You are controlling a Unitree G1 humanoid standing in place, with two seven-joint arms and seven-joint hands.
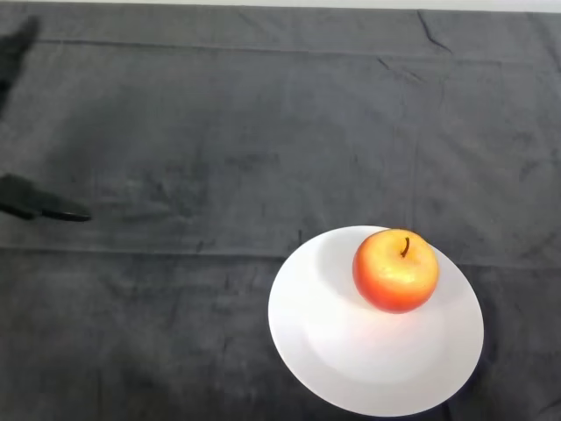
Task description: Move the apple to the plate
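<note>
- Currently the round red-and-yellow apple (395, 270) with its dark stem up sits on the flat white round plate (351, 351), in the plate's far-right part, close to the far rim but inside it.
- Plate lies near-right on the table under a dark grey wrinkled cloth (228, 140); its near rim runs right up to the near edge of view, the right rim stops short of the view's right edge.
- Plate's near and left portions are bare white surface, with the apple's soft shadow falling left of the fruit.
- Black robot hand (35, 203) is at the far-left edge of view, mid-depth, well apart from plate and apple. Only part of it shows: one finger points right, stretched out, nothing in it, so it reads as released.
- A second dark part of the hand (16, 48) shows at the far-left corner, cut off by the frame.
- Between hand and plate: only open cloth with creases and fold lines, one long fold running left-right just beyond the plate.
- Far edge of the cloth meets a pale strip (280, 4) along the top of view.
</note>
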